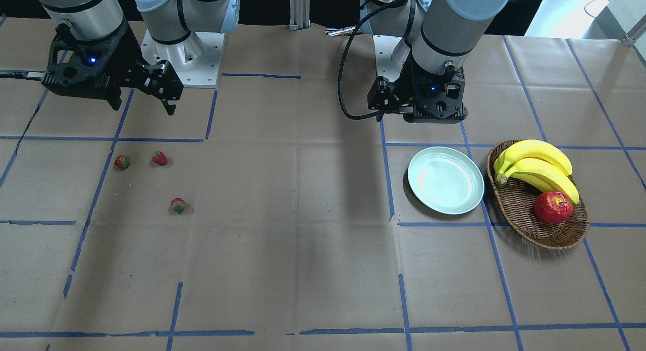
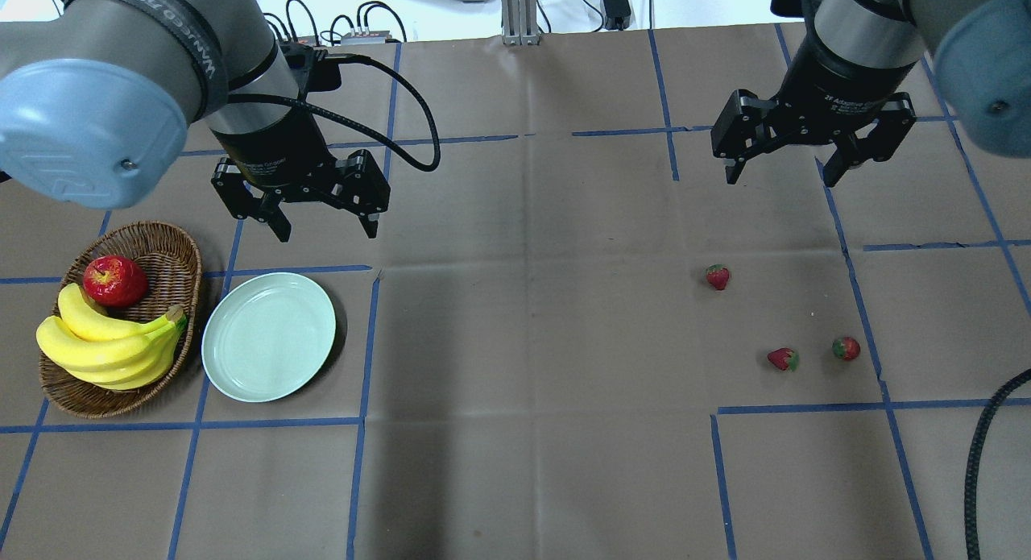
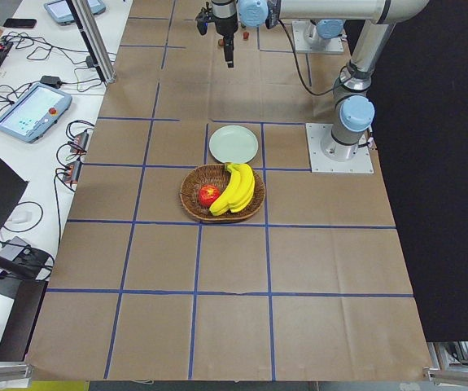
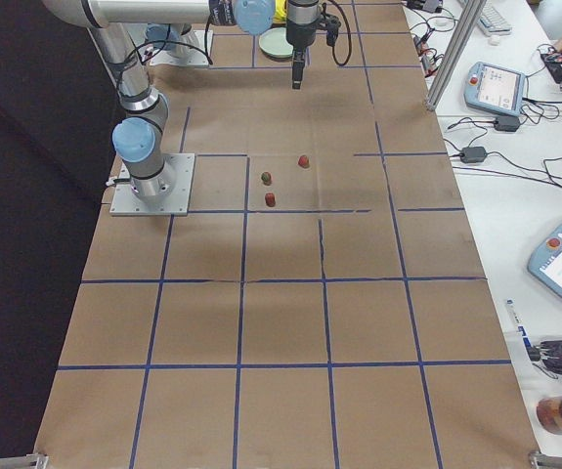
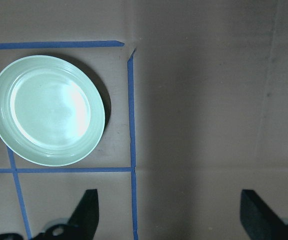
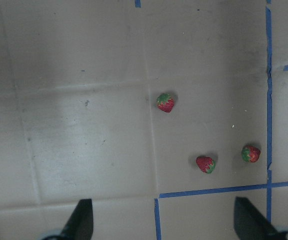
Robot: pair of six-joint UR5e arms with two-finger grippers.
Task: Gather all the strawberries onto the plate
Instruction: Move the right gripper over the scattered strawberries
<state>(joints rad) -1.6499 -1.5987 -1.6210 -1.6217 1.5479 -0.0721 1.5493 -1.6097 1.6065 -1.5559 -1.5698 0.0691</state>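
The brown-papered table (image 2: 523, 342), gridded with blue tape, carries everything. Both arms hang above it. The left gripper (image 2: 328, 226) has its jaws spread wide and nothing between them, and it sits just beyond the plate on the left side. That looks like a waiting pose over the drop-off spot. The right gripper (image 2: 781, 173) is likewise spread and empty, high over the right side and beyond the berries, probably so its wrist camera can see all three before it goes down.

At the far left edge sits the wicker basket (image 2: 173, 246), holding a bunch of bananas (image 2: 105, 350) and a red apple (image 2: 115, 280). These are bystanders. Just right of it is the mint-green plate (image 2: 268, 337), bare. The three strawberries (image 2: 718, 276) (image 2: 782, 358) (image 2: 846, 349) lie loose on the paper well apart from the plate, across the table's width, two close together and one farther off. None is collected yet.

Each wrist view shows only the dark fingertips at its lower edge. The left wrist view cuts the basket off almost wholly. In the front view the left gripper's fingers are partly visible below its wrist. The berries are small, but the right wrist view shows how each one lies.
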